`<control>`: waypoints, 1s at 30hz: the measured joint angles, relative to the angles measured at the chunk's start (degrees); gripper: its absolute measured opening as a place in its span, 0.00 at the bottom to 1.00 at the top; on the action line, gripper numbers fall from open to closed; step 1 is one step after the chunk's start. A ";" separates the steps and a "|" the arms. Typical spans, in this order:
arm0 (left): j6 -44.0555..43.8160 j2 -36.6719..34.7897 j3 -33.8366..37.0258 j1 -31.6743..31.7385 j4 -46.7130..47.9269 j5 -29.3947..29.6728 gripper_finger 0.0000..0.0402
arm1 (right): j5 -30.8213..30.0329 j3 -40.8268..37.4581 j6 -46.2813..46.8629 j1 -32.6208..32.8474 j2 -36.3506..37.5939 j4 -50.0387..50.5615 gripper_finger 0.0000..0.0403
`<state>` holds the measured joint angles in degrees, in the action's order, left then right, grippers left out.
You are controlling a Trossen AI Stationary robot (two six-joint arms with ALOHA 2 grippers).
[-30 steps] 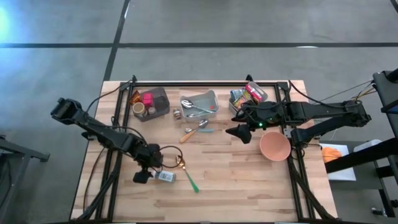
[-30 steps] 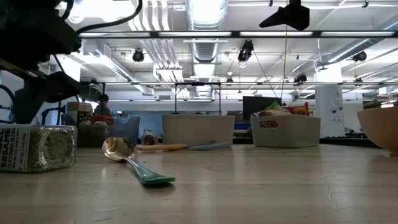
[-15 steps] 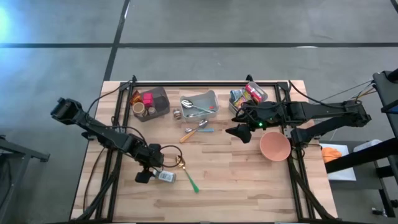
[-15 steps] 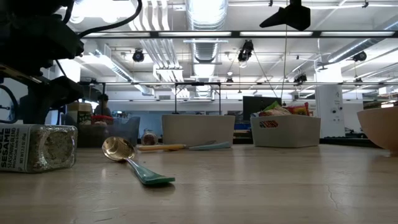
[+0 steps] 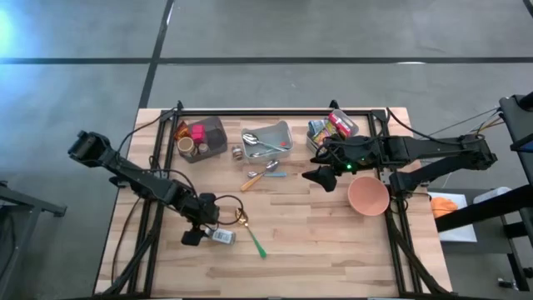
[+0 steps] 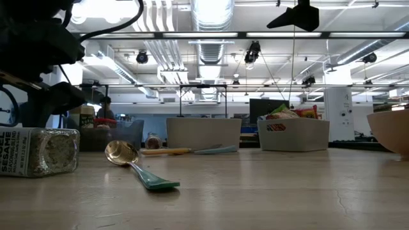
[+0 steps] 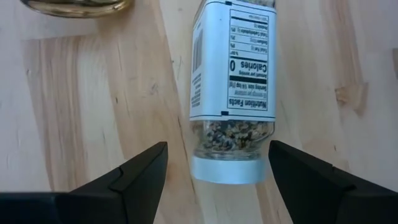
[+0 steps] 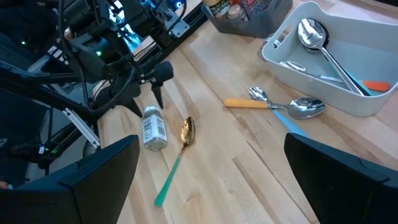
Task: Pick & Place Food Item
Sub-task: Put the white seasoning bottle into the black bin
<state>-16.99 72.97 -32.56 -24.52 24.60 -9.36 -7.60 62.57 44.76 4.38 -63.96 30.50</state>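
You've got a white-labelled, speckled seasoning jar (image 7: 231, 87) — pale cap, perhaps light blue — beside a gold spoon (image 8: 176, 155) with a green handle, on light wood table (image 5: 333, 250).

Lit brightly and evenly from ceiling strip lights (image 6: 211, 35) glaring white in the low view, with soft short shadows on the table (image 5: 333, 242), a blue flare at far left, near fingers (image 7: 134, 180) blurred.

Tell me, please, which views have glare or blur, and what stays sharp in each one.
High view: blue glare at the upper left corner, table evenly lit. Low view: bright ceiling lights wash out the top; seasoning jar and gold spoon are sharp. Left wrist view: the jar's label is readable, the dark fingers look soft. Right wrist view: sharp across the table.
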 joint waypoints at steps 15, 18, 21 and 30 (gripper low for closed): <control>0.65 2.35 0.00 -1.42 -1.50 1.46 0.71 | 0.00 -0.02 1.27 0.01 0.00 0.01 0.99; 0.59 4.10 -0.06 -1.67 -2.19 1.46 0.71 | 0.00 0.00 1.65 -0.02 0.00 0.04 0.99; 0.41 5.26 -0.15 -1.70 -2.86 1.46 0.71 | 0.00 -0.02 1.73 0.01 0.00 0.05 0.99; -0.64 8.63 -0.26 -1.82 -4.07 1.66 0.71 | 0.02 -0.02 1.79 -0.02 0.00 0.03 0.99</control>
<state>-17.64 81.60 -32.82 -26.33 20.53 -7.69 -7.57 62.54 46.54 4.36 -63.96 30.53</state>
